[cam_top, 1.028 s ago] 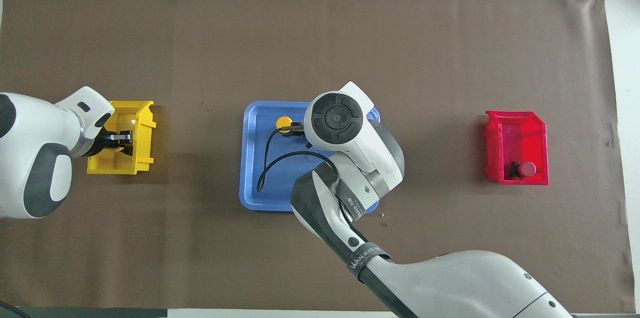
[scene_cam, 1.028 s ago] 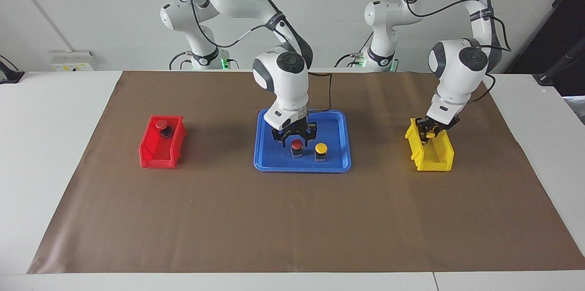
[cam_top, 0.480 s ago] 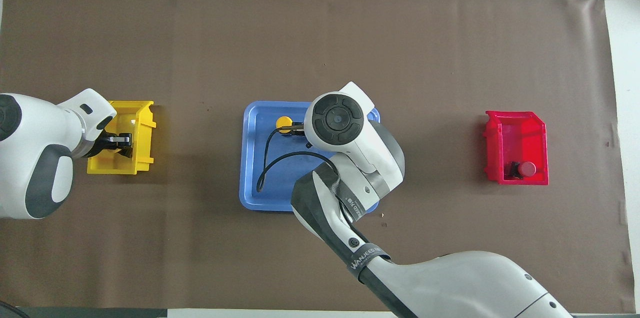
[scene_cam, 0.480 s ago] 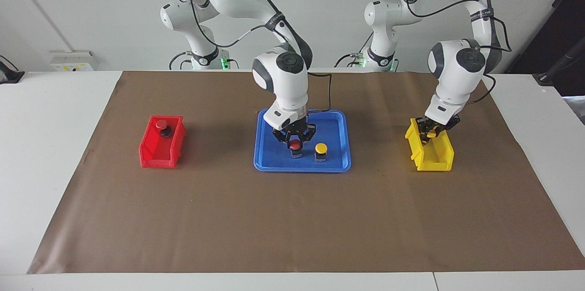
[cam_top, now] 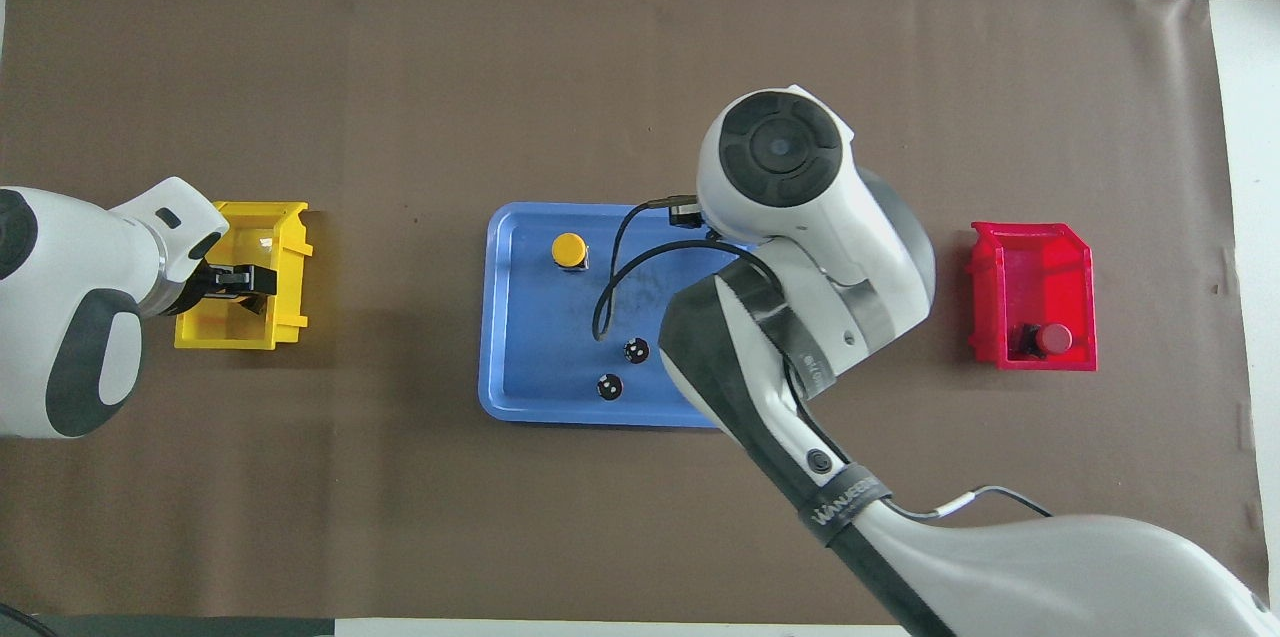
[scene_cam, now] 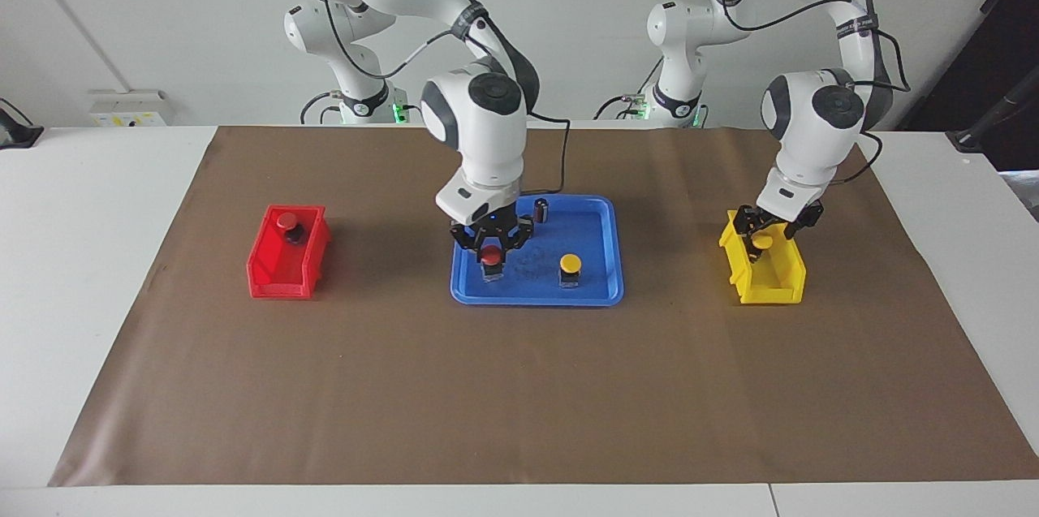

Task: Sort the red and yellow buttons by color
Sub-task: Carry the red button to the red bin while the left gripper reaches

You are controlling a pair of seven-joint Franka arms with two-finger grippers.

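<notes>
Facing view shows two sorting steps in hand at once. The right gripper (scene_cam: 490, 245) hangs over the blue tray (scene_cam: 601, 213) at its end toward the right arm, jaws clamped on a red button (scene_cam: 490, 256), which is lifted well above the tray; in the overhead view the wrist hides it. The other red button (scene_cam: 286, 221) already lies in the red bin (scene_cam: 276, 277) toward the right arm's end of the surface. So the red half is on its carry step, and the next move calls for travelling over the brown mat (scene_cam: 519, 387) to the red bin, and letting go only once it is over the opening.

The left gripper (scene_cam: 771, 226) sits at the yellow bin (scene_cam: 767, 290), its jaws spread wide, with a yellow button (scene_cam: 762, 242) just under them in the bin, apparently let go. That arm's next move is to lift clear and come across for the last yellow button (scene_cam: 571, 263), which stands upright on the tray. Two dark capless cylinders (cam_top: 622, 368) stand on the tray nearer the robots; the approach should avoid knocking them.
</notes>
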